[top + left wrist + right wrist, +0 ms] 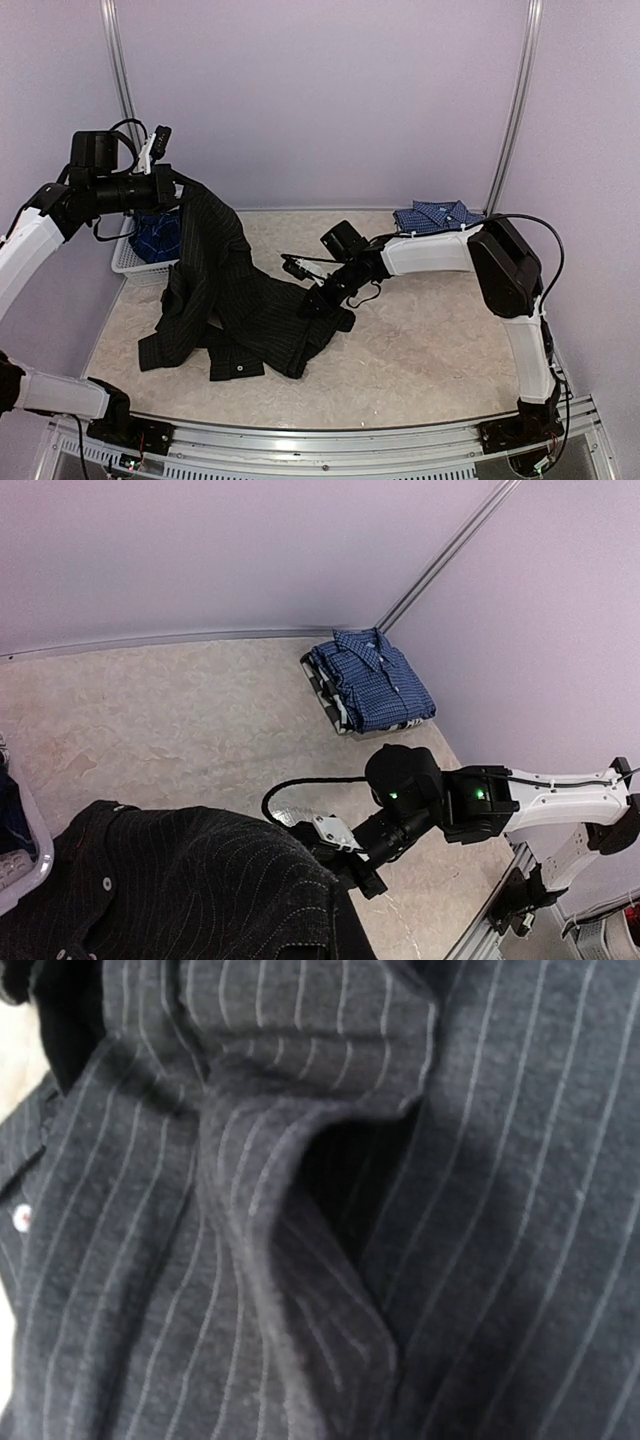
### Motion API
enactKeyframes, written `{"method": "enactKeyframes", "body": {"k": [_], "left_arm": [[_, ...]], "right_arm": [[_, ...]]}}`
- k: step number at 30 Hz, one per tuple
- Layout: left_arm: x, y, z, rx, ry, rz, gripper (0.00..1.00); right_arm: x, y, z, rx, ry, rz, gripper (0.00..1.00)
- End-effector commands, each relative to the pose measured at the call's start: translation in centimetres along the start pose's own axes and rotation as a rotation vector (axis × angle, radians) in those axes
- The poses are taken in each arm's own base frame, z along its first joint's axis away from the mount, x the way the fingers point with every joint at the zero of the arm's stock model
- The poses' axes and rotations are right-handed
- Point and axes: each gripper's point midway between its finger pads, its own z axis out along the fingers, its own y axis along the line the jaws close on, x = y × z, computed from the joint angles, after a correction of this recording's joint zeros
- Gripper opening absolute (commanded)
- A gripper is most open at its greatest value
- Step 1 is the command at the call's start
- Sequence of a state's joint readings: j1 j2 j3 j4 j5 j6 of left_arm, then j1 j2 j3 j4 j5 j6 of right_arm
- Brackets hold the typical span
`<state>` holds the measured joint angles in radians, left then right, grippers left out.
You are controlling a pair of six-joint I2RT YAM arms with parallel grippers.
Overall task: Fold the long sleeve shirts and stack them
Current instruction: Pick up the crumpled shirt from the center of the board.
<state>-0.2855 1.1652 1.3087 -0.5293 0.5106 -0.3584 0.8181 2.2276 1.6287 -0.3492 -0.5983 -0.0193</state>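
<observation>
A black pinstriped long sleeve shirt [230, 300] hangs from my raised left gripper [178, 188], which is shut on its upper part; the rest trails in a heap on the table. The left wrist view shows that cloth [180, 890] covering the left fingers. My right gripper [318, 300] is low at the heap's right edge, shut on a bunched fold of the same shirt [290, 1290]; cloth fills its wrist view and hides its fingers. A folded blue-and-white checked shirt [435, 215] [372, 680] lies at the back right. A darker blue plaid shirt [155, 235] sits in the basket.
A white lattice basket [128, 262] stands at the left edge of the table, under my left arm. The right arm [470, 800] stretches low across the table from the right. Lilac walls close off the back and both sides.
</observation>
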Motion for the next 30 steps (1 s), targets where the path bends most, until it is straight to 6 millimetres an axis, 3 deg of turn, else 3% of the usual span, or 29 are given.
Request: {"method": "enactKeyframes", "body": {"k": [1,4,7,12,15,21,24,28,30], "left_arm": [[-0.2,1.2,-0.6,-0.025,-0.022,0.016,0.00],[0.0,2.9,-1.1,-0.104,-0.021,0.028,0.00],[0.0,4.0,-1.8,-0.155,-0.027,0.046,0.00],[-0.3,2.8,-3.3,-0.129,-0.061,0.066,0.00],[-0.6,1.0,-3.8,-0.088,-0.072,0.093,0.00],[-1.7,-3.9,-5.2,-0.035,-0.088,0.185,0.00],[-0.3,-7.0,-6.4,0.048,-0.072,0.221,0.00],[1.1,-10.2,-10.9,0.131,-0.131,0.226,0.00],[1.6,-10.9,-13.2,0.148,-0.161,0.211,0.00]], "right_arm": [[-0.9,1.3,-3.5,0.062,-0.021,-0.037,0.00],[-1.3,2.2,-7.9,0.147,-0.055,-0.046,0.00],[-1.8,2.6,-14.2,0.300,-0.102,-0.045,0.00],[-2.5,3.9,-27.6,0.579,-0.246,-0.024,0.00],[-2.3,5.4,-32.9,0.701,-0.273,-0.032,0.00],[-1.7,9.3,-38.1,0.732,-0.297,-0.078,0.00],[-1.1,12.4,-40.3,0.699,-0.350,-0.102,0.00],[0.3,16.4,-42.4,0.610,-0.429,-0.113,0.00],[0.9,18.7,-43.7,0.558,-0.478,-0.132,0.00]]}}
